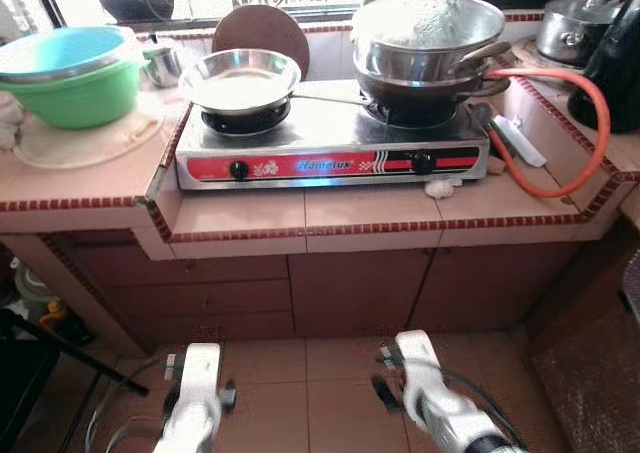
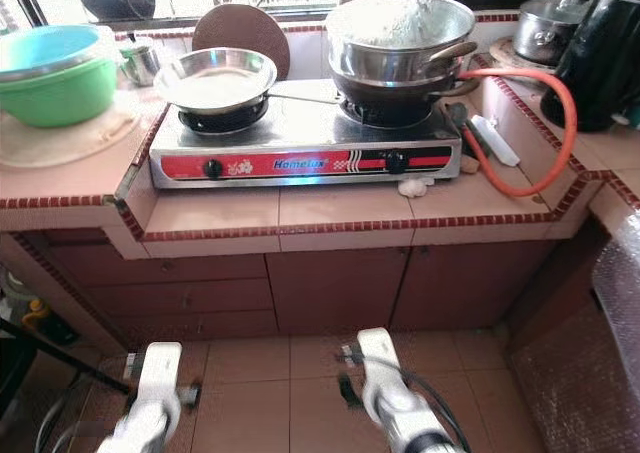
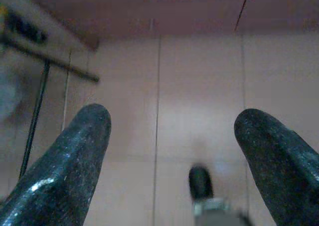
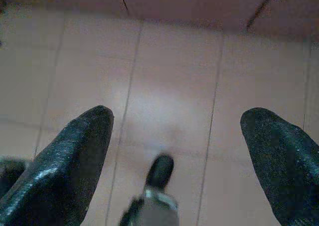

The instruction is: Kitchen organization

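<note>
Round steel pan (image 1: 240, 79) on stove (image 1: 330, 143)

We hold both white arms low in front of us, the left arm (image 1: 195, 398) and the right arm (image 1: 435, 398) side by side and pointing down. Our left gripper (image 3: 172, 156) has its two black fingers spread wide apart, holding nothing. Our right gripper (image 4: 177, 161) is likewise spread and empty.

Silver two-burner gas stove (image 1: 330, 138) has a red and black front strip, orange rubber hose (image 1: 585, 133), green plastic basin (image 1: 75, 93) with blue inside.
</note>
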### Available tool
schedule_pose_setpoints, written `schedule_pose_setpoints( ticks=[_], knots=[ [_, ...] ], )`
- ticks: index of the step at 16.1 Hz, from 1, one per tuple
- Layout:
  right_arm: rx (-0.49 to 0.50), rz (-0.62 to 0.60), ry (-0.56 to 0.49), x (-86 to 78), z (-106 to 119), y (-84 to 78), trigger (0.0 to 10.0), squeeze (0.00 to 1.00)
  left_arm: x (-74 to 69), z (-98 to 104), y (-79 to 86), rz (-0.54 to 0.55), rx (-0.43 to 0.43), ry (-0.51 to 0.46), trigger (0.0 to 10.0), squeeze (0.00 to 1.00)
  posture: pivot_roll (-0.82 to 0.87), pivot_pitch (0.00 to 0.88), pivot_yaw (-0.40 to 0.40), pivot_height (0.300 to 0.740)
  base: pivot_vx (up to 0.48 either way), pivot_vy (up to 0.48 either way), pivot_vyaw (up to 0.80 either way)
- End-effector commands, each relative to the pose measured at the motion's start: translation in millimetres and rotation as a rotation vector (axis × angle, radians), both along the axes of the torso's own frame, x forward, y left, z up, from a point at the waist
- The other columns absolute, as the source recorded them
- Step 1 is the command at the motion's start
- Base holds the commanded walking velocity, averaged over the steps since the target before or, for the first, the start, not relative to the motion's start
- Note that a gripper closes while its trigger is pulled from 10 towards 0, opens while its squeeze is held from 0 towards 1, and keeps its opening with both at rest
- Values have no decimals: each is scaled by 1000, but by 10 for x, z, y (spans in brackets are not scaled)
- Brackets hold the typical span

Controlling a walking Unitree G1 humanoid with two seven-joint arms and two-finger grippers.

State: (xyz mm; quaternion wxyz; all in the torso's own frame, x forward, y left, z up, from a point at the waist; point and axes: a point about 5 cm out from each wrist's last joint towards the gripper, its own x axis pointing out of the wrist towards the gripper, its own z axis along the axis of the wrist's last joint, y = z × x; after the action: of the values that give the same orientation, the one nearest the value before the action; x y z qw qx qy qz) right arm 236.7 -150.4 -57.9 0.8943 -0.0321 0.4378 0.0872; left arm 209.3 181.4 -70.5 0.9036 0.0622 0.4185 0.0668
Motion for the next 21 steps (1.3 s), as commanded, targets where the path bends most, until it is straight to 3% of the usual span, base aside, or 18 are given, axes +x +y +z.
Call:
schedule_pose_setpoints(
  ticks=[1,9,13,17,21],
  knots=[
    [1,5,5,-2,-2,25,10000,0,8,4,12,-12,15,6,10000,0,-47,0,16,740,0,0,0],
    [-7,-88,3,-40,-28,-46,10000,0,-4,-3,22,-81,49,20,10000,0,-113,0,81,740,0,0,0],
    [-17,-174,-11,-65,-37,-154,10000,0,132,86,-4,-96,63,-58,10000,0,-133,0,88,740,0,0,0],
    [46,-175,-173,235,199,-203,10000,0,373,262,-144,-135,30,-190,10000,0,-138,0,63,740,0,0,0],
    [55,-88,-351,434,427,-213,10000,0,463,446,-71,-81,29,-365,10000,0,-140,0,42,740,0,0,0]
  ],
)
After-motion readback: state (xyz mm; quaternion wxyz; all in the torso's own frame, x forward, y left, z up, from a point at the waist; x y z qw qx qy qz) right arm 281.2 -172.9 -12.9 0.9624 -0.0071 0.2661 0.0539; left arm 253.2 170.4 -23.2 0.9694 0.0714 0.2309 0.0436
